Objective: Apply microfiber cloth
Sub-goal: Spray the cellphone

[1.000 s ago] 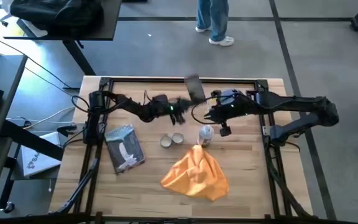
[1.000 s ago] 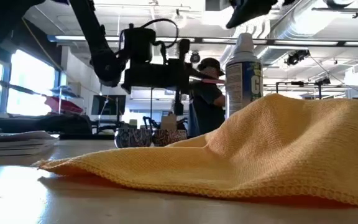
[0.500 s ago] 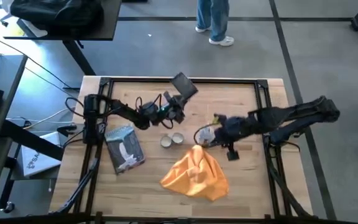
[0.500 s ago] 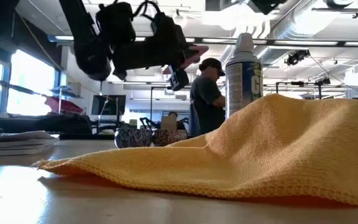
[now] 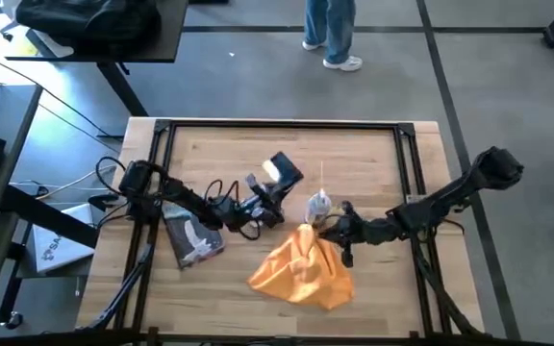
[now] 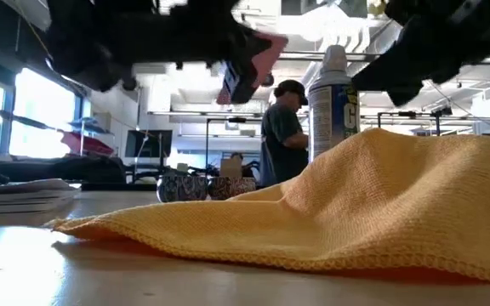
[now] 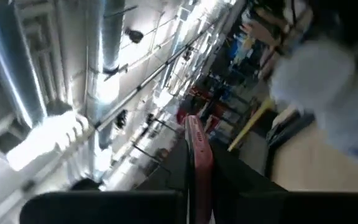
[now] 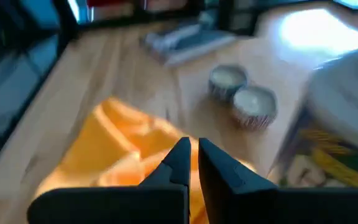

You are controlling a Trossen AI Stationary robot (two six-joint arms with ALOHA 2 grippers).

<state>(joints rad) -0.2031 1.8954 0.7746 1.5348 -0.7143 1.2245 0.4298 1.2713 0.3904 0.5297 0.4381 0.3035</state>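
A: Cloth location?
B: The microfiber cloth (image 5: pixel 302 270) lies crumpled on the counter (image 5: pixel 373 163).
A: End effectors?
B: Right end effector (image 5: pixel 321 231) fingers nearly together, above cloth edge; left end effector (image 5: pixel 275 183) clamps a smartphone.

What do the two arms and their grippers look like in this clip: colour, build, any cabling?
Both arms are dark, near-black jointed links. The left arm has loose black cables looping along it up to the left gripper. The right arm looks cleaner. The right gripper has two slim dark fingers tapering to points.
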